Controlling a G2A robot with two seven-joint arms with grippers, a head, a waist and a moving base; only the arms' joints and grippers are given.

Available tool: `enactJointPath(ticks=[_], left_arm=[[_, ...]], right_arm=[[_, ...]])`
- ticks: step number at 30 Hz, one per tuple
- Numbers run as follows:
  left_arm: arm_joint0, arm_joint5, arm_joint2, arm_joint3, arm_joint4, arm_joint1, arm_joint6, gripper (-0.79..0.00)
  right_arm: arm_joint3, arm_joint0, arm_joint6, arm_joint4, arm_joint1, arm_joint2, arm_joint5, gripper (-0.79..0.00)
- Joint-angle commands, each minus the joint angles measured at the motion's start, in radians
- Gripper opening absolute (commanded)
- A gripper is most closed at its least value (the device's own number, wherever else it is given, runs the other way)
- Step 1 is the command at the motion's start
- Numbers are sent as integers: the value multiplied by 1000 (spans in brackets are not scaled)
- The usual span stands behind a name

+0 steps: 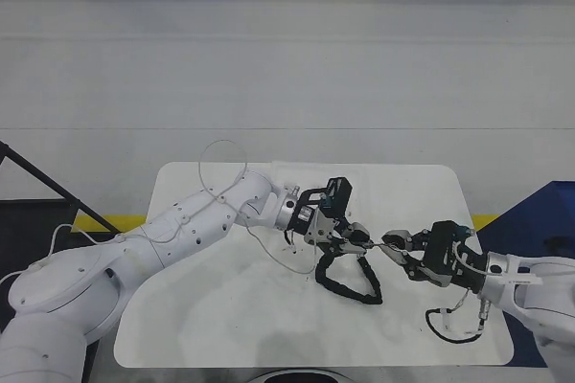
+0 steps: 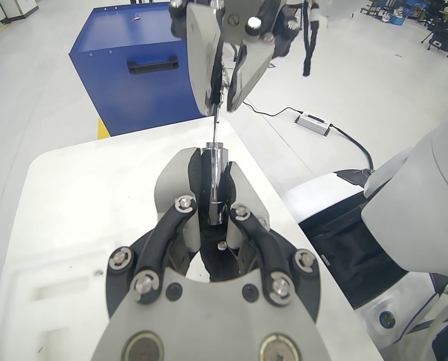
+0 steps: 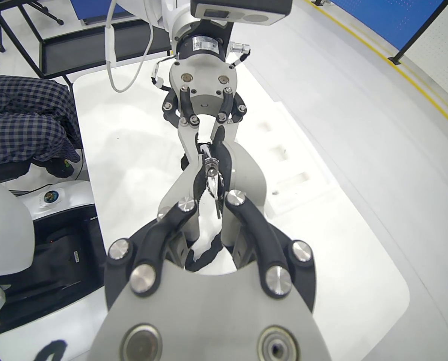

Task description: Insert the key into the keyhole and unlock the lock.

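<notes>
The insertion step is in hand. The left tool [image 2: 213,162] is pressed together around the lock [image 2: 214,184], a shiny metal cylinder held above the white surface [image 2: 96,189] with its keyhole end facing the other arm. From the top view, the lock's black cable [image 1: 350,285] hangs in a loop down to the surface below both arms.

The right tool [image 2: 220,106] pinches the head of the key [image 2: 216,126]. The blade points straight along the cylinder's axis, and its tip meets the keyhole face. Whether the tip has gone in, or how deep, cannot be told from these views. In the right wrist view the key [image 3: 211,180] sits between the fingers, in line with the lock held just beyond.

The task looks roughly midway: both parts are gripped and lined up, but the lock shows no sign of being open.

Next, the key likely needs a steady push along the cylinder's axis until it seats, with the left arm bracing the lock. A twist of the right wrist would then turn it. Any tilt could jam the blade or make it slip in the grip.
</notes>
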Motion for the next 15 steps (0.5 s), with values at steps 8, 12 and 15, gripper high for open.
enactJointPath(ticks=[8,12,15], left_arm=[[66,0,0,95,21,27,-145,-785],[84,0,0,152,30,29,-199,-785],[102,0,0,183,54,21,-229,-785]], right_arm=[[10,-78,-24,-45,6,108,-53,0],[7,-109,-60,-77,5,128,-65,0],[8,-123,-83,-101,3,127,-71,0]])
